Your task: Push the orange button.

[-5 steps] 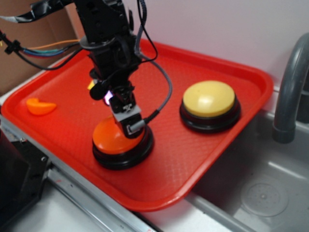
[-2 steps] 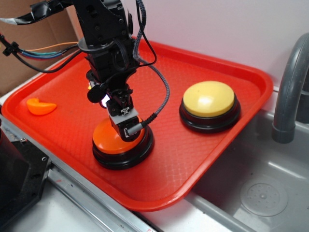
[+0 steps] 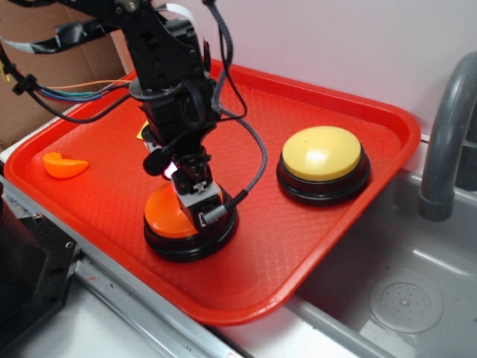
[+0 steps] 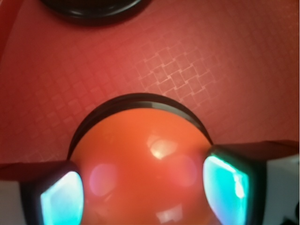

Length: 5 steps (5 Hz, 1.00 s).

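Claw [image 3: 200, 212] lower (jaws apart) atop orange button [image 3: 170, 214]

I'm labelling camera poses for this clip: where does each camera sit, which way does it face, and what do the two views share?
Exterior: off the tray's near corner, raised, looking down across the red tray toward the wall; shows the arm and gripper on the orange button, plus the yellow button, orange wedge and faucet.
Wrist: on the gripper, looking down and forward; both fingers flank the orange button, apart.
Shared: orange button, tray, the fingers.
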Available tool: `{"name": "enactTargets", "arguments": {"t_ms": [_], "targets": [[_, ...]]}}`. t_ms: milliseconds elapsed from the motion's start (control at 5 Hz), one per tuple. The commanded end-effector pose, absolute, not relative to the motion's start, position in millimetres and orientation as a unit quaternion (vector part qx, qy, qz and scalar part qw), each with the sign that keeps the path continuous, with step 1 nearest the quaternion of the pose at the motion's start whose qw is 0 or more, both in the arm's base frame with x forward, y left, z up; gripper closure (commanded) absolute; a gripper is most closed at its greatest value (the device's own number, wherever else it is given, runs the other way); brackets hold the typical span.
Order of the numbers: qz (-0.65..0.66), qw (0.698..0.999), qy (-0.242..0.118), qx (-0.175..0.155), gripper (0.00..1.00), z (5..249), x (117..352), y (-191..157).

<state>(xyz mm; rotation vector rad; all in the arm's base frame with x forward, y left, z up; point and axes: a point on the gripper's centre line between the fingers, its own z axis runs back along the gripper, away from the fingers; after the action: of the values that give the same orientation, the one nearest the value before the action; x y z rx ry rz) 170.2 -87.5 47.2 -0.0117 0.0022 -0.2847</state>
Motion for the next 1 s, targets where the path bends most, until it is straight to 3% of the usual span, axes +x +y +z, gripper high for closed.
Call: {"name": "enactTargets", "arguments": {"t_ms": [0, 800], "targets": [[-0.136, 0.99, -0.025, -0.007, 0.0, 99, 159, -73], [-0.105, 0.994, 0.007, 0.008, 0.0, 116, 174, -73]]}}
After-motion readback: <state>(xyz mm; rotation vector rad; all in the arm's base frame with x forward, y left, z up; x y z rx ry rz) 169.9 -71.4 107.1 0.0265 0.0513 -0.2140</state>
